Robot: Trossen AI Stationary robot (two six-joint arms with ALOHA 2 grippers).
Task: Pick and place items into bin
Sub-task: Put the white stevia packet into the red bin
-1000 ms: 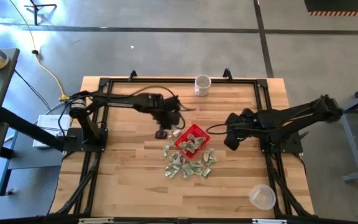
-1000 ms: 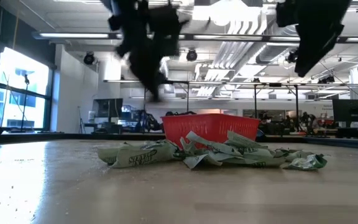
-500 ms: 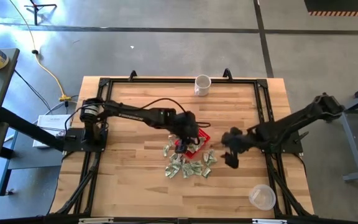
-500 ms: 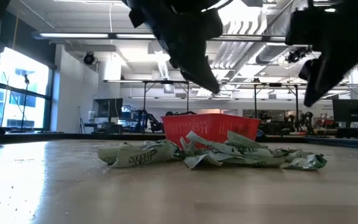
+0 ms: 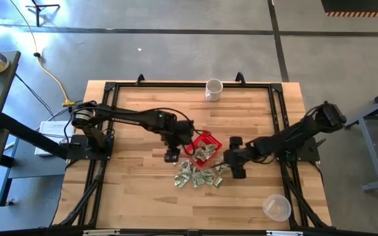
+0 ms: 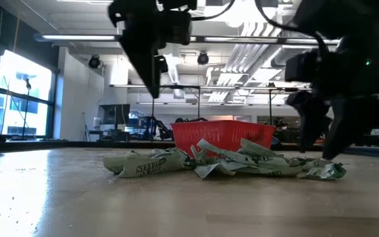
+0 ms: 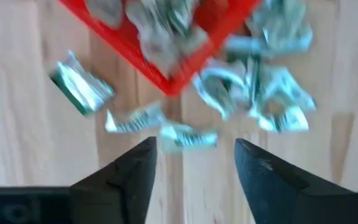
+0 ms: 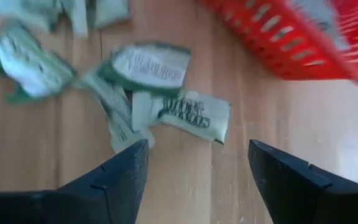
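The red bin (image 5: 204,141) stands mid-table with several crumpled green-and-white items (image 5: 206,151) inside. More items (image 5: 199,174) lie in a loose pile on the wood at its near side. My left gripper (image 5: 170,156) hangs open just left of the bin, above the pile's left end; in its wrist view the left gripper (image 7: 194,165) has several items (image 7: 188,135) beyond its fingers and the bin's corner (image 7: 166,81) farther off. My right gripper (image 5: 233,164) is open and low at the pile's right end. The right gripper (image 8: 197,177) points down at flat items (image 8: 185,112).
A white mug (image 5: 214,88) stands at the table's far edge and a clear plastic cup (image 5: 277,208) near the right front corner. A black frame (image 5: 277,98) runs around the wooden top. Bare wood lies left of the pile and along the near edge.
My left gripper swung right over the bin, then came back to its left side and a little nearer the near edge. My right gripper came down and moved toward the near edge and leftward, to the pile's right end, rolling as it went.
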